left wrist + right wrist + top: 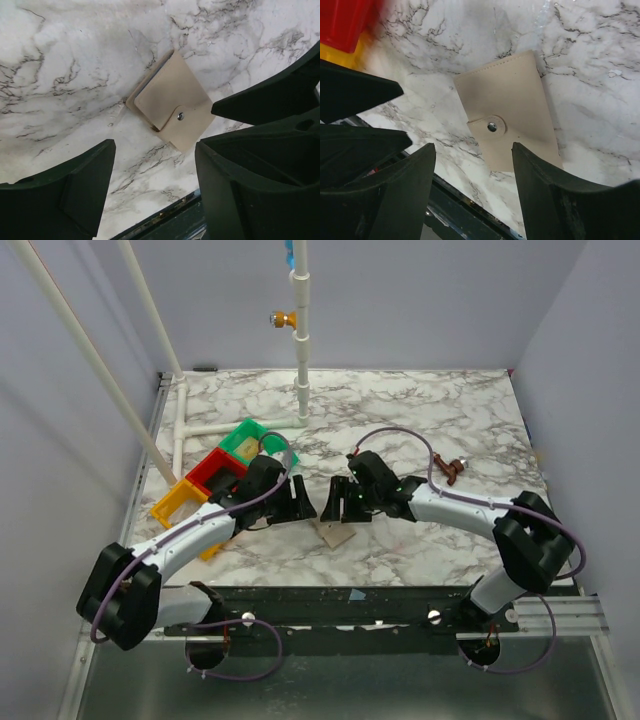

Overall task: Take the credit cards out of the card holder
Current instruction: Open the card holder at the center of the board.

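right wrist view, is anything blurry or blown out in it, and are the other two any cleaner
Right wrist: the red tray in the corner is smeared out of focus, the wallet is sharp, the dark fingers show little detail. Left wrist: wallet crisp, the marble table washes out pale at upper left. Top view: soft even light, the wallet tiny between the arms.
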You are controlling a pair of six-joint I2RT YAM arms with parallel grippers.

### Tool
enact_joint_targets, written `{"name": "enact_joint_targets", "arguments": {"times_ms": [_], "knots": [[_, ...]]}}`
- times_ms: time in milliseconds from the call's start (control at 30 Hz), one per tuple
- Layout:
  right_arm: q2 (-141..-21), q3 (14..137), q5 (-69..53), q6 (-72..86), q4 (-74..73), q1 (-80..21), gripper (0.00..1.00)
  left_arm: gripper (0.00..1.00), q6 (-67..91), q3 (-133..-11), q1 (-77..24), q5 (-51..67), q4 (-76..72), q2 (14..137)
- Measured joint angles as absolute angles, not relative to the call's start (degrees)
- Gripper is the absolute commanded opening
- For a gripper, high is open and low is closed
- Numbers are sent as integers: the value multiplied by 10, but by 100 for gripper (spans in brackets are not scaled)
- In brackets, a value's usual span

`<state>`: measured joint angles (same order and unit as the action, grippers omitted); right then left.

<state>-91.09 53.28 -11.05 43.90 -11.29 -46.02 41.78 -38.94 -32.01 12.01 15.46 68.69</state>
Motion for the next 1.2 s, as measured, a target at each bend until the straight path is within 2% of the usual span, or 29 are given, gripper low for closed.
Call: {"name": "enact_joint_targets", "arguments": {"times_ms": [67,133,167,333,400,500,667,767,967,1200], "knots": [[-903,533,-97,434,-118,-460,59,57,421,-391,-331,120,151,705],[-898,533,-80,420,-124,-461,58,55,427,-391,-340,120,147,718],[-896,533,-68,411,-127,-463,60,55,430,-391,-344,120,145,723],[-899,540,39,349,-157,-521,86,66,446,-391,-344,96,144,722],[-913,553,72,328,-166,-556,88,69,450,-390,-334,84,150,710],[-927,561,101,304,-167,-593,87,70,453,-390,-313,68,163,681],[-948,582,153,274,-182,-620,77,70,453,-390,-278,57,175,640],[-970,601,180,261,-193,-634,66,70,453,-390,-267,55,185,629],[-1021,637,239,248,-230,-673,63,70,451,-389,-259,55,195,625],[-1066,675,318,253,-279,-698,42,69,442,-389,-252,55,200,625]]}}
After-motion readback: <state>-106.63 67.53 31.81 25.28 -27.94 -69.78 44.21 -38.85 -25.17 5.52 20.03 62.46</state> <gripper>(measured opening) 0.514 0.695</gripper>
